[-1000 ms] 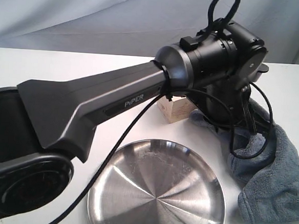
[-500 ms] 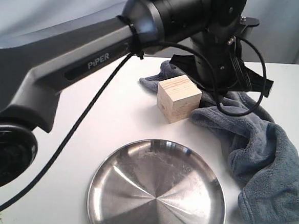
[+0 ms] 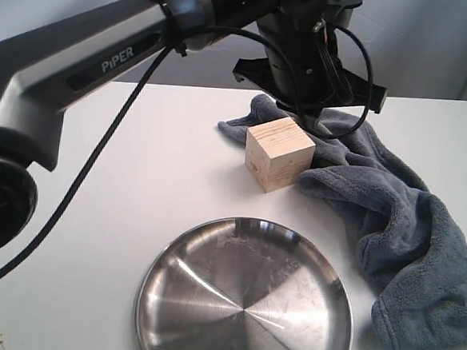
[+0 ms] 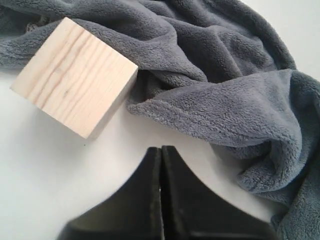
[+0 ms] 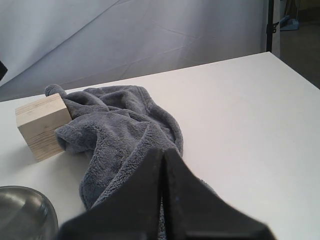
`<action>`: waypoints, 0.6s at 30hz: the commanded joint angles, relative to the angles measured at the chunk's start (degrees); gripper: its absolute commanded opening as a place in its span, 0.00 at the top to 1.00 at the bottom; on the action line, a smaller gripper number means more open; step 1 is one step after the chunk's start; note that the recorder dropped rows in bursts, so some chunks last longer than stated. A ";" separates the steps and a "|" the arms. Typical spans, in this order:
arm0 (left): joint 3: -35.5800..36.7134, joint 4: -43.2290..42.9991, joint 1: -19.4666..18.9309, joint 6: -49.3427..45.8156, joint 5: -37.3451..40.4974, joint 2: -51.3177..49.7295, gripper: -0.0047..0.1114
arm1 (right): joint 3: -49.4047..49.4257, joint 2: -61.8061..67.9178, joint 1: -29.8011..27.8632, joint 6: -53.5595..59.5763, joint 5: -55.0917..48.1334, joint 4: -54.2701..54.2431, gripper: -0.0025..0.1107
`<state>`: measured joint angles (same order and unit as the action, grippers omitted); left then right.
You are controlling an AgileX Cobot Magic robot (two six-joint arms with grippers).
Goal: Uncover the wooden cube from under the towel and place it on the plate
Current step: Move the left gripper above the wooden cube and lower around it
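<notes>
Left gripper [image 4: 160, 148] pinched fully shut and empty, raised near the uncovered wooden cube [image 3: 278, 154]

From the exterior camera, the left arm [image 3: 81, 68] reaches in from 9 o'clock and its wrist hangs at 12 o'clock of the cube, clear of it. The cube stands bare on the white table [image 3: 137, 184], at 12 o'clock of the plate [image 3: 244, 304] and apart from its rim. The towel [image 3: 398, 234] lies bunched, touching the cube on its 12 and 3 o'clock sides and trailing down to 3 o'clock of the plate. Right gripper [image 5: 163, 150] likewise has its fingers closed tight together, gripping nothing, with the towel lying just beyond its tips
</notes>
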<state>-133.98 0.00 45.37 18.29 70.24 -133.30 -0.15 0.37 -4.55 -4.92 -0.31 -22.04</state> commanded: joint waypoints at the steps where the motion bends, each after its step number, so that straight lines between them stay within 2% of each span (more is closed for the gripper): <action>1: -0.27 0.00 -1.23 -1.92 -0.27 0.79 0.96 | 0.15 -0.37 0.00 -0.23 -0.68 -0.28 0.95; 6: -0.27 1.61 -3.33 -2.40 -0.27 1.28 0.96 | 0.15 -0.37 0.00 -0.23 -0.68 -0.28 0.95; 9: -0.27 7.94 -5.91 -11.87 -0.27 1.32 0.96 | 0.15 -0.37 0.00 -0.23 -0.68 -0.28 0.95; 11: -0.27 6.39 -6.46 -16.04 -0.27 1.32 0.96 | 0.15 -0.37 0.00 -0.23 -0.68 -0.28 0.95; 14: -0.27 -0.67 -6.49 -21.22 -0.27 1.20 0.95 | 0.15 -0.37 0.00 -0.23 -0.68 -0.28 0.95; 15: -0.14 -1.37 -6.49 -23.42 -0.27 1.07 0.94 | 0.15 -0.37 0.00 -0.23 -0.68 -0.28 0.95; 18: 1.28 0.59 -6.77 -30.39 -0.27 1.07 0.81 | 0.15 -0.37 0.00 -0.23 -0.68 -0.28 0.95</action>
<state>-133.83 -0.35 38.81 -6.35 70.24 -132.79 -0.15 0.37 -4.55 -4.92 -0.31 -22.04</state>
